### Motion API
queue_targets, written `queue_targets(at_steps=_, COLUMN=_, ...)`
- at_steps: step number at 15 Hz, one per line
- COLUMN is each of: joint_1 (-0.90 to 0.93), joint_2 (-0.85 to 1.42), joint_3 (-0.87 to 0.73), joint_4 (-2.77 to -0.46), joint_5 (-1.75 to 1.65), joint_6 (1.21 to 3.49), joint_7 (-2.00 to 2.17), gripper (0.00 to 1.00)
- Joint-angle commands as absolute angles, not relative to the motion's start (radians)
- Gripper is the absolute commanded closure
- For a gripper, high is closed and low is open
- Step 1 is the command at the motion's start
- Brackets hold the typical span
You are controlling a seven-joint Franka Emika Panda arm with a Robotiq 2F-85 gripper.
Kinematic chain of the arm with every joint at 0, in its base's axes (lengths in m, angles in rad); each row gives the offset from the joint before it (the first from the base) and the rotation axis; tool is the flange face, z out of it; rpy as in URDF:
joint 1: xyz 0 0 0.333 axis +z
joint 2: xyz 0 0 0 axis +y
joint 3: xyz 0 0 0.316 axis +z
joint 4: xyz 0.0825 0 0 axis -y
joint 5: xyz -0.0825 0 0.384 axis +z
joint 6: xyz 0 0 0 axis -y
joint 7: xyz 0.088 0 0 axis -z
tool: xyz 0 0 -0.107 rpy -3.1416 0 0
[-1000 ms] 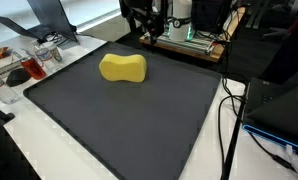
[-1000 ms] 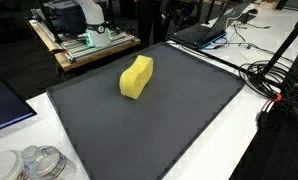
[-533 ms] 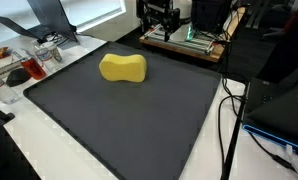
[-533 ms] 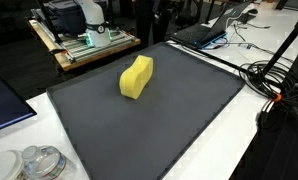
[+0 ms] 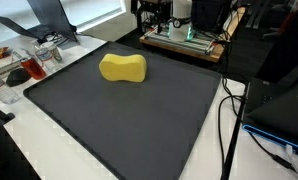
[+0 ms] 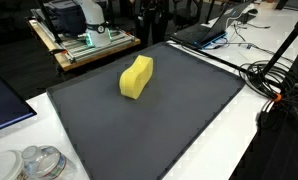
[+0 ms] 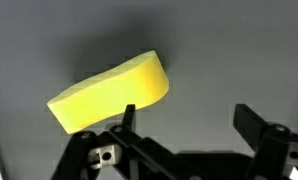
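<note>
A yellow sponge (image 5: pixel 123 68) lies on a dark grey mat (image 5: pixel 139 125), towards its far side; it shows in both exterior views (image 6: pixel 136 77). My gripper (image 5: pixel 153 10) hangs high above the mat's far edge, roughly above the sponge. In the wrist view the two black fingers (image 7: pixel 187 116) are spread wide with nothing between them. There the sponge (image 7: pixel 109 92) sits at the upper left, with its lower edge behind the left finger, on the mat (image 7: pixel 224 50).
Clear plastic containers (image 5: pixel 29 65) stand on the white table beside the mat, and jars (image 6: pixel 34 162) at a near corner. A wooden platform with equipment (image 5: pixel 189 40) is behind the mat. Cables (image 6: pixel 274 80) and a laptop (image 6: pixel 209 30) lie along one side.
The gripper has shifted sideways over the mat's far edge at about the same height. The sponge has not moved.
</note>
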State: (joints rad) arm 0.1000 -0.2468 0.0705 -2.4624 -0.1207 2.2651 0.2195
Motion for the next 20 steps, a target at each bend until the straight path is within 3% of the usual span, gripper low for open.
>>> queue_targets(at_steps=1, joint_1=0.074, joint_2=-0.317, joint_3=0.008, joint_4=-2.578, joint_5=-0.008, joint_6=2.356, joint_7=0.068, gripper=0.0)
queue_targets(at_steps=10, joint_1=0.042, joint_2=-0.257, joint_3=-0.04, joint_4=-2.569, joint_5=0.086, joint_6=2.348, joint_7=0.003, gripper=0.0)
queue_targets(at_steps=20, joint_1=0.021, joint_2=-0.054, joint_3=-0.089, joint_4=-2.58, joint_5=0.349, joint_6=2.577, joint_7=-0.084, gripper=0.0)
